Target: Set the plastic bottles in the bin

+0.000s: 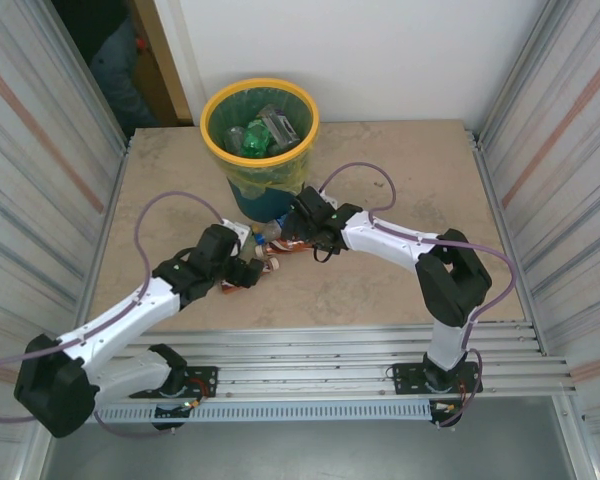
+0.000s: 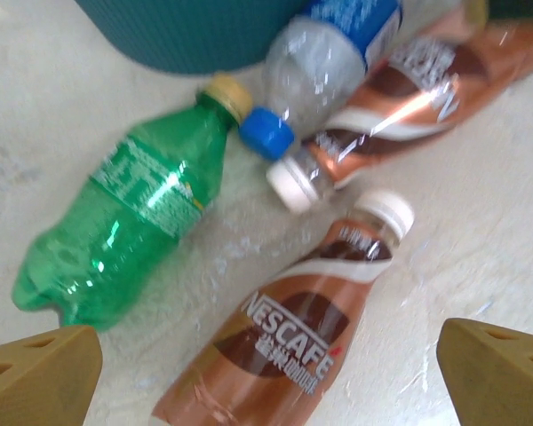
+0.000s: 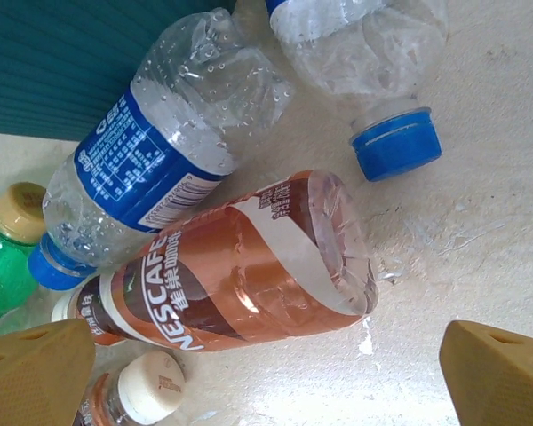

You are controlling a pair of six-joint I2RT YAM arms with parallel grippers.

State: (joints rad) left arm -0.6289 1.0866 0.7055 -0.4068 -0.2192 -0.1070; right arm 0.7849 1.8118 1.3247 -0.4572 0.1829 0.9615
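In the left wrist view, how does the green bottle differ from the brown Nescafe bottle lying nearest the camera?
The green bottle is see-through green with a green label; the Nescafe bottle is brown-orange with a brown and white wrap. The green bottle's cap is yellowish, the Nescafe bottle's white. The green bottle lies nearer the bin. Both lie on their sides on the table, unheld.

One bin [image 1: 260, 84] at the table's [image 1: 430, 170] far edge. Five plastic bottles lie loose on the table before it: one green bottle [image 2: 124, 231], two clear bottles [image 3: 160, 169], [image 3: 364, 44], two brown Nescafé bottles [image 2: 284, 346], [image 2: 409, 80]. Those inside the bin are too jumbled to count
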